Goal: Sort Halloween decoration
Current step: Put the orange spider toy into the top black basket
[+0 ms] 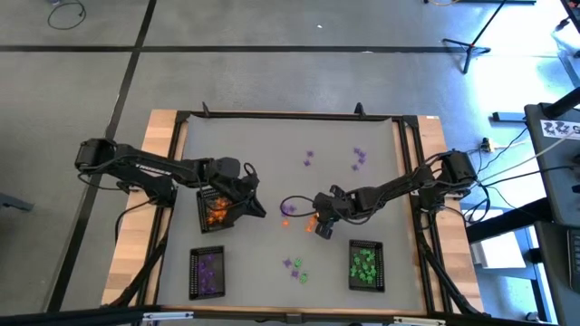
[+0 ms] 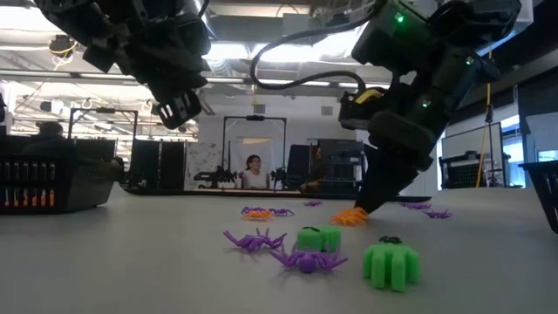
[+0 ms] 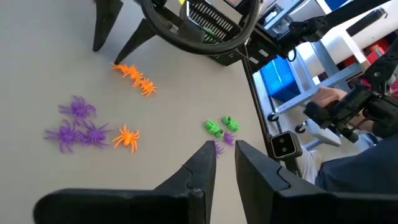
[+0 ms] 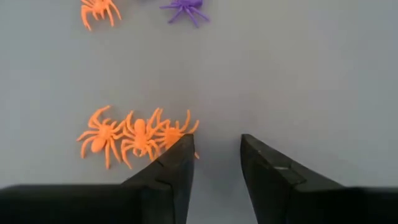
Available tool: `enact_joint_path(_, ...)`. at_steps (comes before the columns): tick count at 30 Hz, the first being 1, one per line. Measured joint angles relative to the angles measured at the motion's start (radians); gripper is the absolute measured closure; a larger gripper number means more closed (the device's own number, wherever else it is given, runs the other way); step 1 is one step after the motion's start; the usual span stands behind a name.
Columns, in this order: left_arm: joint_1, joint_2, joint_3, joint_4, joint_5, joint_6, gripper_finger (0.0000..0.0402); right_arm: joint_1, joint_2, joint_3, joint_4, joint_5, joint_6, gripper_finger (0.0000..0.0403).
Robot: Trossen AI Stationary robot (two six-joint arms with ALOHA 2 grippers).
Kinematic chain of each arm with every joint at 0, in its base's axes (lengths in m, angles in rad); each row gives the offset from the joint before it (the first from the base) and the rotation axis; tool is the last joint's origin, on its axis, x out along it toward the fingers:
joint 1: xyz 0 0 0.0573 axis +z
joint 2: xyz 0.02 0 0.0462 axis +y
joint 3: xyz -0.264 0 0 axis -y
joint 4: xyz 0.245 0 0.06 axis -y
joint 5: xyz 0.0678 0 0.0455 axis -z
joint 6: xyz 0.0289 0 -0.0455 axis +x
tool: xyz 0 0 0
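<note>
**Orange spiders at right gripper tips**

Since the orange spiders [image 4: 134, 138] look light, thin-legged and flexible, a pinch across one body is advised. They lie on the table [image 1: 272, 154], touching one finger of the right gripper [image 4: 214, 163], parted, nothing held. Left gripper [image 3: 224, 163]: slightly parted, empty, near the orange tray [image 1: 216, 210]. Purple spiders [image 3: 74, 127] and green pieces [image 3: 219, 126] lie nearby; nothing blocks.

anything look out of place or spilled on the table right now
Nothing looks damaged or spilled. Loose trinkets lie outside the trays: orange spiders by the right end effector, purple spiders at the far side, and a purple and green cluster near the front. That fits unfinished sorting.
</note>
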Motion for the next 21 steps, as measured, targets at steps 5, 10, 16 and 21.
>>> enact_joint_path(5,0.0,0.0,0.0,-0.007,0.0,0.0,0.0347,0.0,-0.004,-0.001,-0.006,0.002,-0.001,0.0321)
enact_joint_path(10,0.0,0.0,0.0,-0.008,-0.001,0.0,0.0347,0.0,-0.017,-0.003,-0.01,0.0,-0.004,0.0395)
enact_joint_path(16,-0.003,0.0,0.0,-0.01,-0.001,0.0,0.0347,0.0,-0.073,-0.008,-0.027,0.009,-0.004,0.04)
enact_joint_path(21,-0.003,0.0,0.0,-0.016,-0.001,0.001,0.0347,0.001,-0.107,-0.006,-0.018,-0.014,-0.009,0.0385)
